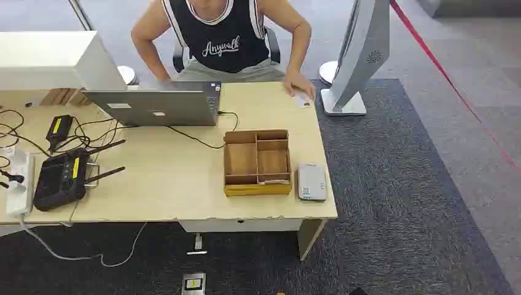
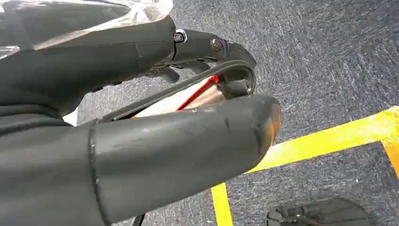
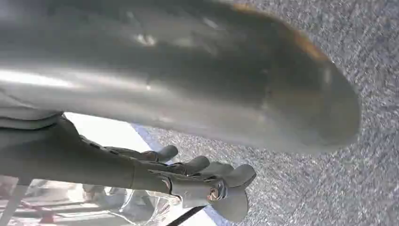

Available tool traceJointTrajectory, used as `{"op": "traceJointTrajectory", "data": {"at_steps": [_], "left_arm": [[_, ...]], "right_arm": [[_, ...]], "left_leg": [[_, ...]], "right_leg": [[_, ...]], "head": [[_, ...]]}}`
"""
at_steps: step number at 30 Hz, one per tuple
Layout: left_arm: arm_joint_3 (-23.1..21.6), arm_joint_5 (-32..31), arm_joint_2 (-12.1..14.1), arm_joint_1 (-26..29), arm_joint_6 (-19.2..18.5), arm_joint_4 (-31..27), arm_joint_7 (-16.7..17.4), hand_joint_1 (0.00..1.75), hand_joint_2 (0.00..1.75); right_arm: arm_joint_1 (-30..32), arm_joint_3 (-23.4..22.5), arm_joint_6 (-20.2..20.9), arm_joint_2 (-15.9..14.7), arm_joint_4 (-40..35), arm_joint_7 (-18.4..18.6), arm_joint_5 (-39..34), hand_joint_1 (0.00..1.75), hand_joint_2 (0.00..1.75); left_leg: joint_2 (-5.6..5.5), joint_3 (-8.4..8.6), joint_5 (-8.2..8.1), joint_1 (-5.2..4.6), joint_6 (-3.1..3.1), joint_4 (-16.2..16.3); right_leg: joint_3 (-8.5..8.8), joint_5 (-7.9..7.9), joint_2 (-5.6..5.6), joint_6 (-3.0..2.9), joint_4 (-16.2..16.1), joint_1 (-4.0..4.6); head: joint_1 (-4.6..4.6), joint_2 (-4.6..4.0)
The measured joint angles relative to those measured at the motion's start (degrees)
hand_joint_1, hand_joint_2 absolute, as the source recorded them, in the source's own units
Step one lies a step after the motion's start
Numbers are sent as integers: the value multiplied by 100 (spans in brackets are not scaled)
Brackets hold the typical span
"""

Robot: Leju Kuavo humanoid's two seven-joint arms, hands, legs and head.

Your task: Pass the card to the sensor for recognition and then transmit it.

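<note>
A white card (image 1: 301, 99) lies at the table's far right corner, under the fingers of a seated person's hand (image 1: 299, 84). The grey sensor (image 1: 311, 181) lies flat near the front right edge, beside a cardboard divider box (image 1: 257, 190). A pale flat piece (image 1: 274, 181) rests in the box's front slot. My left hand (image 2: 141, 117) hangs over the carpet. Its thumb and dark fingers are apart, and a pale strip with a red edge shows in the gap. My right hand (image 3: 164, 94) also hangs above the carpet, its fingers (image 3: 188, 176) loosely spread and holding nothing.
An open laptop (image 1: 153, 106) with its cable sits mid-table. A black router (image 1: 61, 177), a power strip (image 1: 18, 184) and wires crowd the left end. A white stand (image 1: 356, 58) rises off the far right corner. Yellow tape (image 2: 329, 136) marks the floor.
</note>
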Motion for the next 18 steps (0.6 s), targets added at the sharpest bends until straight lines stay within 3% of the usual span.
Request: {"op": "traceJointTrajectory", "data": {"at_steps": [4, 5, 11, 18], "left_arm": [[0, 28, 0, -1, 0, -2, 9, 0, 0], [-2, 46, 0, -4, 0, -2, 26, 0, 0], [-11, 70, -7, -14, 37, -9, 48, 0, 0], [-79, 66, -24, -19, 77, -20, 0, 0, 0]], "right_arm": [[-72, 0, -81, -31, 0, -7, 44, 0, 0], [-112, 2, -133, -53, 0, 0, 102, 0, 175], [-501, 18, -518, -219, -4, 44, 439, 0, 175], [-1032, 94, -522, -487, -35, 312, 798, 0, 175]], "left_leg": [[0, -3, 0, -1, 0, 0], [0, -2, 0, -1, 0, 0], [2, 1, 3, -3, 3, 1], [0, -1, 5, -4, 6, 3]], "right_leg": [[0, 0, 0, 0, 0, -1], [0, 0, 0, 0, 0, -1], [1, 6, 1, 6, 0, -3], [2, 9, 0, 9, 0, -5]], "head": [[0, 0], [0, 0], [-4, 0], [-4, 0]]}}
